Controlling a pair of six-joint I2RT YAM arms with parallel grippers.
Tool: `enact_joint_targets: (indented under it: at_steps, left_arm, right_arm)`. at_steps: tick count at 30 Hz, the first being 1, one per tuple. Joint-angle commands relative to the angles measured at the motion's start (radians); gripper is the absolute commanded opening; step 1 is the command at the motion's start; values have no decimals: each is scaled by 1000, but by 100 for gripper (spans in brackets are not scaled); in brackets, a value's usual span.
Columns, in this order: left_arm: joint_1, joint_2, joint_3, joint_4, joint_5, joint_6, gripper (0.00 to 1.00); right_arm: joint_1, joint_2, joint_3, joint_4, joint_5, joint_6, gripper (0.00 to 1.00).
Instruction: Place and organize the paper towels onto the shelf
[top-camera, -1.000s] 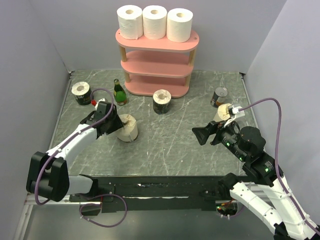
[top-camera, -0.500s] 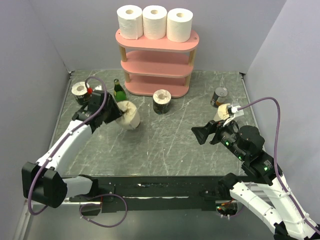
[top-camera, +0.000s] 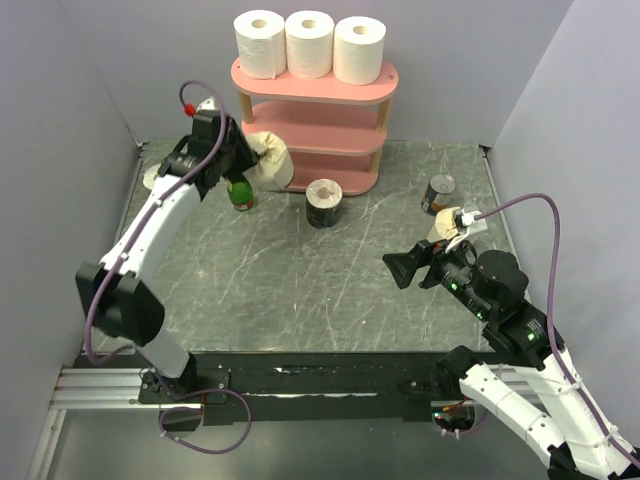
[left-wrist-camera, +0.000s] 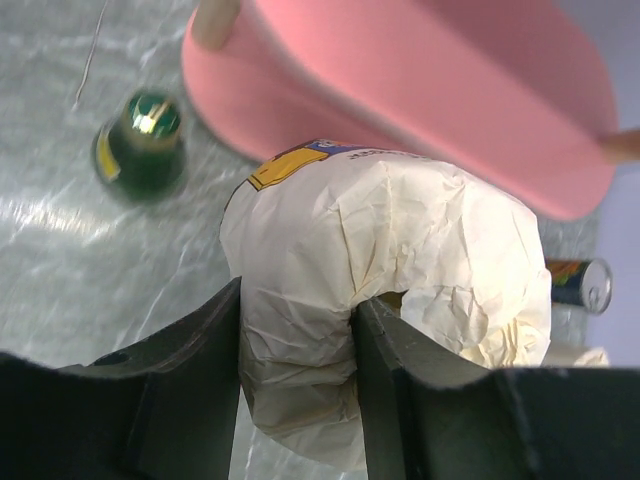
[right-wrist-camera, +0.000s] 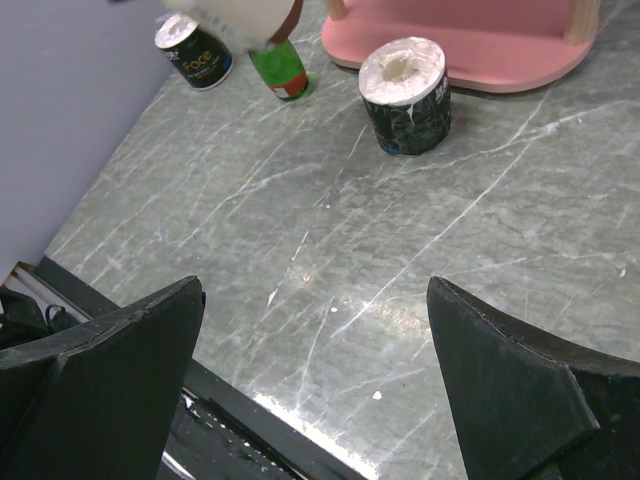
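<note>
- Cream roll (top-camera: 272, 158) clamped in the left jaws, lifted off the desk (top-camera: 330, 270), just beside the left end of the pink shelf (top-camera: 330, 135), at about middle-board height.
- Crumpled where squeezed; long axis tipped over, not upright.
- Shelf opening just ahead of the roll, rightward in the top view; likely needs righting before setting down.
- Three white rolls (top-camera: 309, 43) filling the top board; nothing seen on the two lower boards.
- Right jaws spread wide and empty, high over the desk, well apart from the shelf; left arm far nearer.
- Left on the desk: dark-banded roll (top-camera: 324, 203), second dark-banded roll (right-wrist-camera: 195, 52), second cream roll (top-camera: 440, 230) near the can (top-camera: 438, 192), green bottle (top-camera: 239, 195).
</note>
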Motion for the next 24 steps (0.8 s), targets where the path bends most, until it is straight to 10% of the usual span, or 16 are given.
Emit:
enact_joint_targets:
  at_steps: [1, 24]
  left_arm:
    - [1, 76, 191, 31, -42, 14, 44]
    - [70, 284, 416, 103, 20, -26, 47]
  right_arm:
    - [1, 4, 45, 36, 15, -8, 100]
    - [1, 36, 70, 43, 11, -5, 100]
